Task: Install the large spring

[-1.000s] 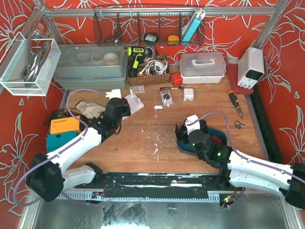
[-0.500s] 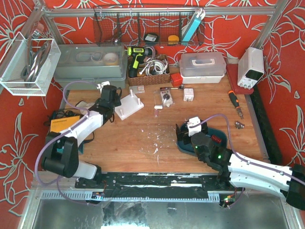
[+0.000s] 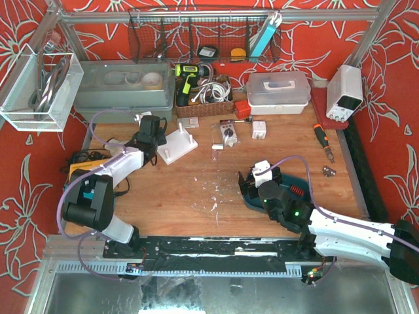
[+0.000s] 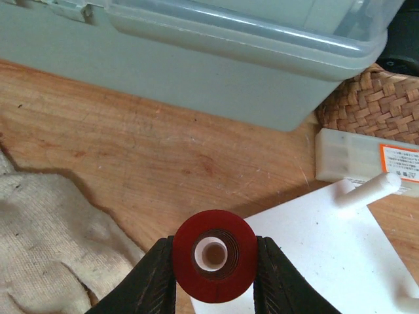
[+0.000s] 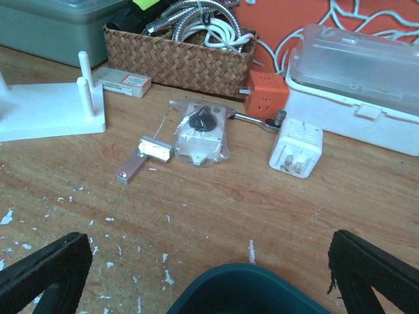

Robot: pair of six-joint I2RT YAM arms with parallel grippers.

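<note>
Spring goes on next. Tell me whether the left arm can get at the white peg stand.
Likely yes: the left claw, gripping the red spring, hangs right at the white peg stand's corner, with nothing between them.

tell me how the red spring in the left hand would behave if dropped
Probably springy: coils show inside the red spring, pinched in the left hand. Round outline, but the peg inside it should keep it on the white peg stand below.
</note>
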